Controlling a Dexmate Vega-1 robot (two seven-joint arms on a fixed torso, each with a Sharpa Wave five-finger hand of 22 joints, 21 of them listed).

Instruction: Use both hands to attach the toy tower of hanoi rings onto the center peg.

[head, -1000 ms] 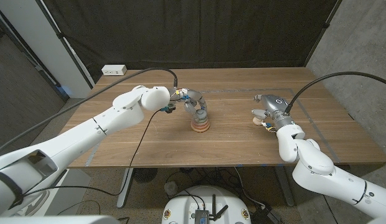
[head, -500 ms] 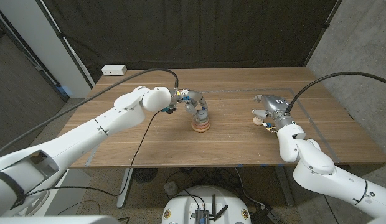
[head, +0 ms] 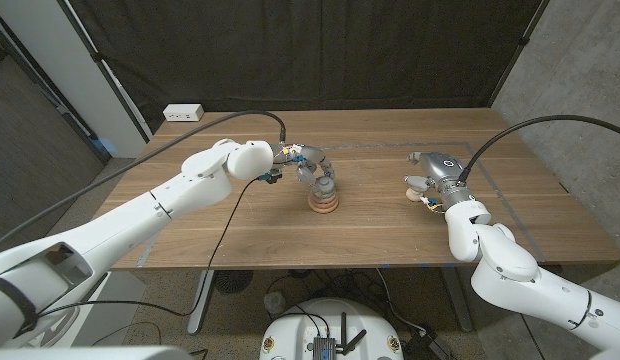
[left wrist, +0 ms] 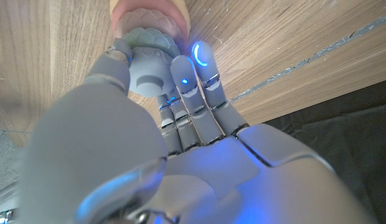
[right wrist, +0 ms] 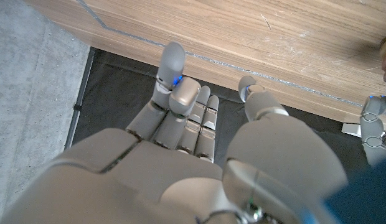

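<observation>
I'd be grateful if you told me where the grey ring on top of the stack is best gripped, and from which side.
Grip the grey ring by its scalloped outer rim, coming from above. It lies flat on the stack, so only the rim is free. The left hand has its thumb and fingers on opposite sides.

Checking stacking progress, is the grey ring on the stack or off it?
On: the grey ring sits atop the ring stack, with the left hand fingers around it.

We are seeing a wooden table (head: 240, 230) with matt, streaked grain, a smooth matt grey-green ring (left wrist: 149, 59), glossy white plastic arm shells (head: 150, 205), satin grey hand (right wrist: 180, 155) casings, and dark matt cloth backdrop (head: 290, 50) upper centre.
</observation>
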